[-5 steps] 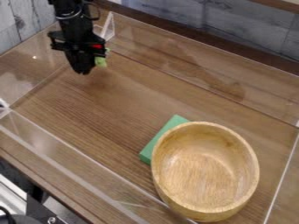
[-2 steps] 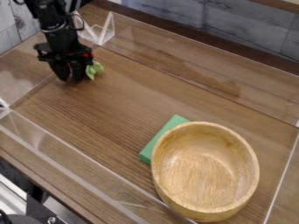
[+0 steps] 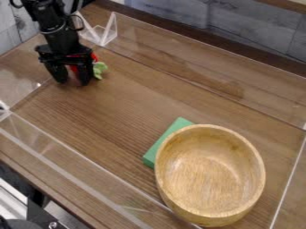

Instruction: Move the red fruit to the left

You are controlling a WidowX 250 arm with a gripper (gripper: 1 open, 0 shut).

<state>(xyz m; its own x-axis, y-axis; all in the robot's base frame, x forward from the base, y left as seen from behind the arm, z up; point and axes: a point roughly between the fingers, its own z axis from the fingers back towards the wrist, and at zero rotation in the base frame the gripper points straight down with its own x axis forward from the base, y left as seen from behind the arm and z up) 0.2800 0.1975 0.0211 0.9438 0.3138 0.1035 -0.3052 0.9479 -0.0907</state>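
Black pincer fingers (image 3: 68, 73) are seen lowered to the wooden table (image 3: 107, 116) at the far left, spread apart around the small glossy red fruit (image 3: 80, 69), whose green leafy bit shows at its right side. Whether the fingers touch the fruit cannot be told. Well to the right of the fruit, a flat green square pad (image 3: 163, 143) is tucked partly under a round wooden bowl (image 3: 212, 173).

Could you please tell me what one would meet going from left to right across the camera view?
The hand → the red fruit, right at the hand's fingers → the green square pad → the wooden bowl, which partly covers the pad.
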